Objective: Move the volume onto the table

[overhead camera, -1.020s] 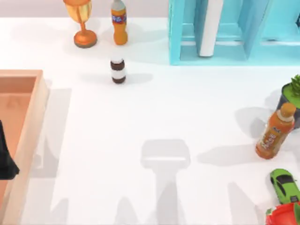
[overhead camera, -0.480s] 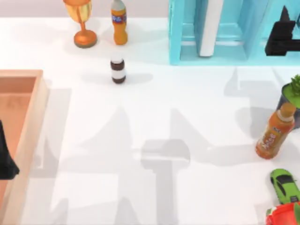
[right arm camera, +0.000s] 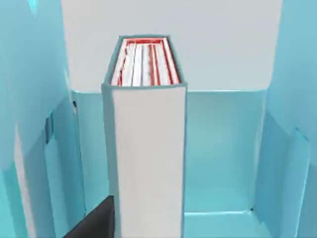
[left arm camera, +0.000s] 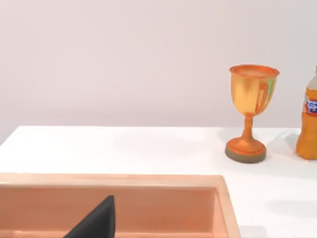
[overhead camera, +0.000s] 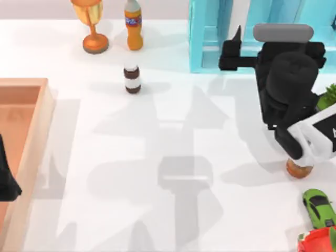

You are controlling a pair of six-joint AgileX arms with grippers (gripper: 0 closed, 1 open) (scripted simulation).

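Two arms stand at the table, and only the right one is out over it. The right gripper reaches toward the light-blue shelf unit at the far side of the table, right of centre, its dark fingertips just at the front of the shelf's open compartment. Whether those fingers are spread or closed I cannot tell from here; nothing shows as gripped between them.

The volume stands upright inside that compartment, white page edges facing out toward the wrist camera, teal cover framing them and red-and-white banding visible along its top. It sits between the shelf's side walls, nearer to one wall than the other, resting on the shelf floor. From above, its white edge shows just beyond the gripper.

The left gripper hangs parked at the table's left edge, over the wooden tray; one dark fingertip shows against the tray's inner wall, and I cannot tell how far that gripper is open.

Along the far edge on the left stand an orange goblet and an orange drink bottle, with a small dark jar just in front of them. A green toy car lies near the right edge.
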